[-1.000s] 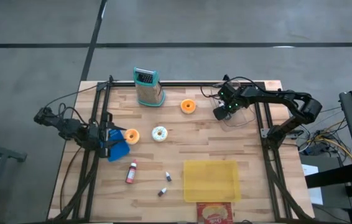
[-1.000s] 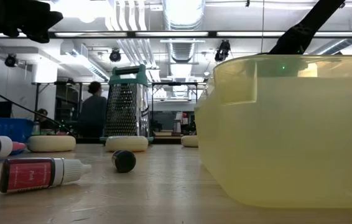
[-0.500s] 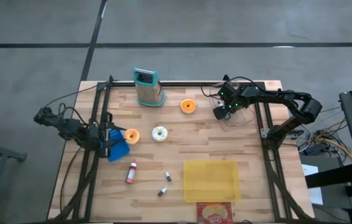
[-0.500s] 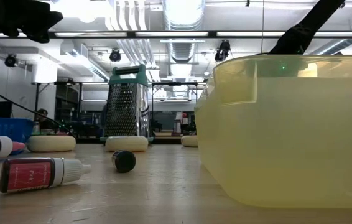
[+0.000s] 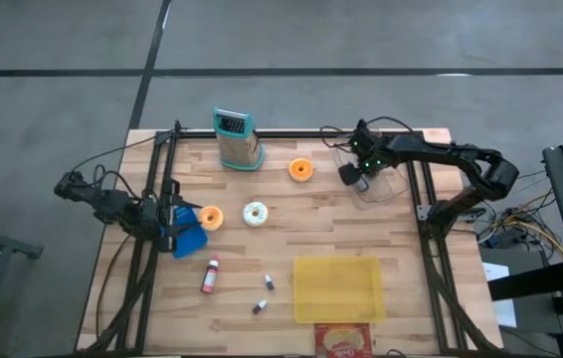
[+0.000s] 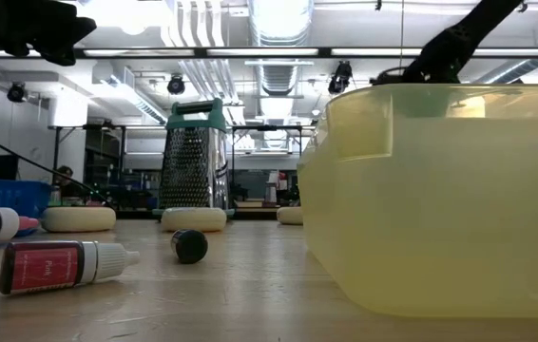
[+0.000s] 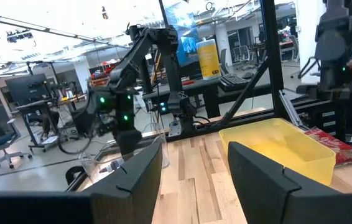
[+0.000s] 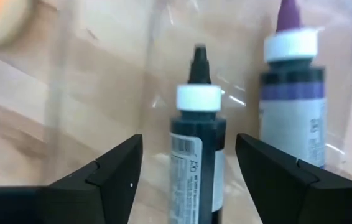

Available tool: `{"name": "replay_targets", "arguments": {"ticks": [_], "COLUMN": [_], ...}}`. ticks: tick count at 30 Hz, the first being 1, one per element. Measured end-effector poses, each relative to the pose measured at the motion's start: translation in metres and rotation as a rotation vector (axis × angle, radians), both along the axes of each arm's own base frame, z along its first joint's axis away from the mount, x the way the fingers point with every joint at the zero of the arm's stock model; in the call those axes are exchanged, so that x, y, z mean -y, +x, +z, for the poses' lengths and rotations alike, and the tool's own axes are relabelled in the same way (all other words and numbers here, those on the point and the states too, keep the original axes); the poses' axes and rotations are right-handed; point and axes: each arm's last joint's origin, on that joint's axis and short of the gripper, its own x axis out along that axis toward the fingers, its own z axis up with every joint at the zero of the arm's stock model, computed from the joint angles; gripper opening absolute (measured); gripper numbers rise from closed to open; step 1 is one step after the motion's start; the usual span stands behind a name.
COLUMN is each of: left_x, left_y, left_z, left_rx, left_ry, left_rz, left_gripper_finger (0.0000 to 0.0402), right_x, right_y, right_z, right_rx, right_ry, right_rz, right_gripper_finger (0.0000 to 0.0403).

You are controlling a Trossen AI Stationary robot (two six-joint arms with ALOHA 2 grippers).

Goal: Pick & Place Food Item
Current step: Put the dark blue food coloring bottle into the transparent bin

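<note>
Three doughnut-shaped food items lie flat on the wooden table: an orange one [image 5: 301, 170] at the far middle, a white-frosted one [image 5: 255, 213] and another orange one [image 5: 211, 218] toward the left. My right gripper [image 5: 352, 178] [image 8: 188, 144] is open over the left end of a clear tub [image 5: 381, 189]. Its fingers stand on either side of an upright black-tipped bottle [image 8: 194, 155] without touching it, and a purple bottle [image 8: 291, 93] stands beside that one. My left gripper [image 5: 172, 227] [image 7: 194, 158] is open and empty high over the table's left, near a blue bin [image 5: 190, 237].
A metal grater [image 5: 237, 139] stands at the far edge. A yellow tub [image 5: 337, 288] sits at the near right with a red snack bag [image 5: 342, 340] in front of it. A red bottle [image 5: 209, 274] and two small droppers [image 5: 270, 283] [image 5: 260, 307] lie in the near middle.
My right gripper has shifted slightly toward the table's far-left over the clear tub, still open. A person who showed in the room behind the grater has gone from the low view.
</note>
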Motion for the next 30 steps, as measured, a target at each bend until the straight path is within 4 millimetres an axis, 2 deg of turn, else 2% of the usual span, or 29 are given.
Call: {"name": "replay_targets", "arguments": {"ticks": [5, 10, 17, 23, 30], "left_x": [0.0, 0.0, 0.0, 0.0, 0.0], "left_y": [0.0, 0.0, 0.0, 0.0, 0.0], "left_z": [0.0, 0.0, 0.0, 0.0, 0.0], "left_rx": [0.0, 0.0, 0.0, 0.0, 0.0], "left_ry": [0.0, 0.0, 0.0, 0.0, 0.0], "left_rz": [0.0, 0.001, 0.001, 0.0, 0.0], "left_gripper_finger": [0.0188, 0.0188, 0.0188, 0.0188, 0.0188], "right_x": [-0.001, -0.008, -0.041, -0.079, -0.127], "right_y": [0.003, 0.004, 0.01, 0.032, 0.059], "right_z": [0.038, 0.086, 0.143, 0.162, 0.159], "right_rx": [0.052, 0.183, 0.381, 0.525, 0.674], "right_ry": [-0.028, -0.098, -0.191, -0.225, -0.219], "right_rz": [-0.011, -0.036, 0.06, 0.234, 0.43], "right_gripper_finger": [0.025, 0.0254, 0.0253, 0.0259, 0.0262]}}
